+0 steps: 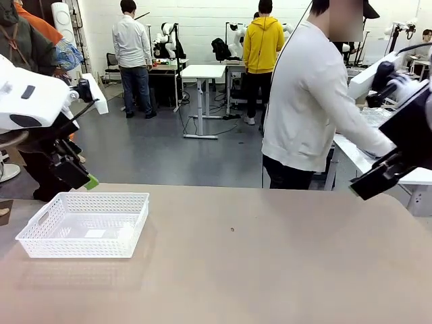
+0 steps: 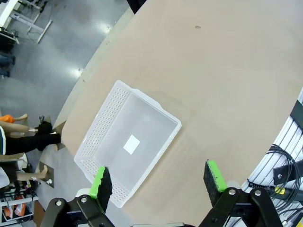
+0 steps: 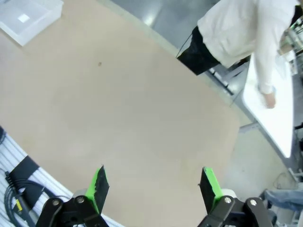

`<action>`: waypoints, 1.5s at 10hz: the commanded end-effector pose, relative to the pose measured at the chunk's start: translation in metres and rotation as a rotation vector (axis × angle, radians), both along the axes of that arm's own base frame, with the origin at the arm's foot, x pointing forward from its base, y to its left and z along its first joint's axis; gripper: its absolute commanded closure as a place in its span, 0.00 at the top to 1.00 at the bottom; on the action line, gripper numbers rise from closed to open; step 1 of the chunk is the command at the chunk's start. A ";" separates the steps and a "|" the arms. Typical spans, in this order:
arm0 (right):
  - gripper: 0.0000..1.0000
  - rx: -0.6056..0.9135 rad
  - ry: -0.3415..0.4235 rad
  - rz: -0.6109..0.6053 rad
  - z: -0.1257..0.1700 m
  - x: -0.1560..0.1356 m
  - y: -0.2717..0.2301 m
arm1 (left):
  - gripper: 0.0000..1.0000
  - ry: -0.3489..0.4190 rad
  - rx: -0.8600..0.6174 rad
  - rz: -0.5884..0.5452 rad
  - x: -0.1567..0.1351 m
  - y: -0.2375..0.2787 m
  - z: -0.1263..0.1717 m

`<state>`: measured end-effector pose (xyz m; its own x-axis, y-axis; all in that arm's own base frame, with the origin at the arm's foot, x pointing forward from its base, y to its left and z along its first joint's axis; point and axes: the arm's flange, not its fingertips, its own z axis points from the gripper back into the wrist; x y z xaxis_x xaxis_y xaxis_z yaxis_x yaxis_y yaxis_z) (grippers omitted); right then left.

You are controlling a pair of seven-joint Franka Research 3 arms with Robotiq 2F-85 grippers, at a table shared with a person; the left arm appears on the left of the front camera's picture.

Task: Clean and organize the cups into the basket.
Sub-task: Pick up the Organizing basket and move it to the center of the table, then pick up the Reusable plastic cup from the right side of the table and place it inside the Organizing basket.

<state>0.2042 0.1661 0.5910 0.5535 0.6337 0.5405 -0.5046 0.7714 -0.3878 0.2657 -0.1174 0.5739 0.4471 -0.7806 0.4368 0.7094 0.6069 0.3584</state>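
the white mesh-sided basket (image 1: 74, 246) sits upright on the tan bench (image 1: 270, 270) near its far left corner, a little way in from the far edge but right at the left edge. a small white label (image 2: 131, 144) lies flat on the basket's floor. the left pincer (image 2: 158, 182) hangs in the air above that same corner. its jaws stand wide apart with nothing between them, and in the left wrist view one green pad (image 2: 101, 182) overlaps the basket's rim in the picture while staying well above it. the right pincer (image 3: 154, 187) hangs above the right side of the bench, toward the far right corner. its jaws are likewise spread wide and grip nothing, with bare bench below them. a small dark speck (image 1: 232, 229) marks the bench near the middle, well apart from the basket. a person (image 1: 307, 101) in a white top and dark trousers stands just beyond the far edge, toward the right. they are turned away from the bench, with one hand (image 3: 270, 100) reaching over a separate white table (image 3: 279, 123) off the far right corner.
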 end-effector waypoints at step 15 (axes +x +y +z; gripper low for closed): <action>1.00 1.660 0.840 0.005 -0.103 0.091 -0.342 | 1.00 0.725 -1.518 0.488 0.084 0.303 -0.092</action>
